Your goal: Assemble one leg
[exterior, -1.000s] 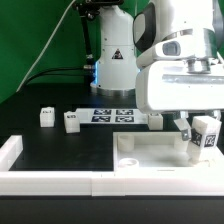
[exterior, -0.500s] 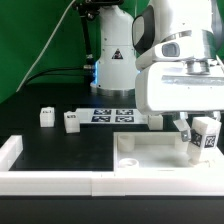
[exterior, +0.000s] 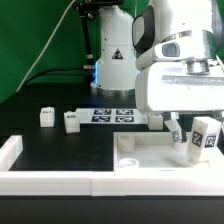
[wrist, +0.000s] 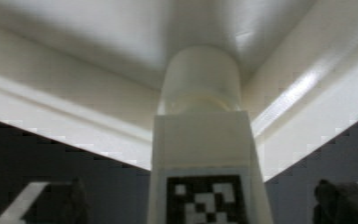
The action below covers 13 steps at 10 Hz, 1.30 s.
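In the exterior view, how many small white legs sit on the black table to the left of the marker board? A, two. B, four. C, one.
A: a left leg and a right leg stand side by side on the table, at the exterior view's left of the marker board.

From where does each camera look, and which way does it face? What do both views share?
Exterior view: off the arm, looking across the black table toward the robot's base; it shows the white arm and the tool.
Wrist view: on the wrist, looking along the tool at the leg standing against the white panel; of the robot only the dark fingertips show.
Shared: the leg and the white panel.
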Available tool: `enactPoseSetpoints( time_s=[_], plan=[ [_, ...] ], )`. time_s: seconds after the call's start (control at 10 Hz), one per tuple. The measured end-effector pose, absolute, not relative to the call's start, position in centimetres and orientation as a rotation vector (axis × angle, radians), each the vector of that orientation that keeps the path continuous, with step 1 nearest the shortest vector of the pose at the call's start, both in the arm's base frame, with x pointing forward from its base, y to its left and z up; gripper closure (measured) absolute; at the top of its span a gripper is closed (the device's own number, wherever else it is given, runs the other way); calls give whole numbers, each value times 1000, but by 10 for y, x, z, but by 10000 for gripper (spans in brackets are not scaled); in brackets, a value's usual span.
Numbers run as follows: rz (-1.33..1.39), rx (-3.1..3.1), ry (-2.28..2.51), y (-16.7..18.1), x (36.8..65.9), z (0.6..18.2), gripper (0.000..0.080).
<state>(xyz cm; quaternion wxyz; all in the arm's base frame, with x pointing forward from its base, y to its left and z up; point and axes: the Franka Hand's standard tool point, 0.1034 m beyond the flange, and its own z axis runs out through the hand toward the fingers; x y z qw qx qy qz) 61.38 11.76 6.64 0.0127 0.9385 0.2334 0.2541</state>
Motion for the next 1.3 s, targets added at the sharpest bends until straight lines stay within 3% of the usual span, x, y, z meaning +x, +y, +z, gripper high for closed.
enactPoseSetpoints(
  time_s=[0.4, 0.7, 1.1, 1.3],
  plan=[
    [811, 2917, 733, 129, 619, 102, 150],
    [682, 2943, 747, 131, 615, 95, 150],
    [54, 2990, 716, 118, 610, 83, 150],
    [-41, 2986, 707, 117, 617, 84, 150]
  ],
)
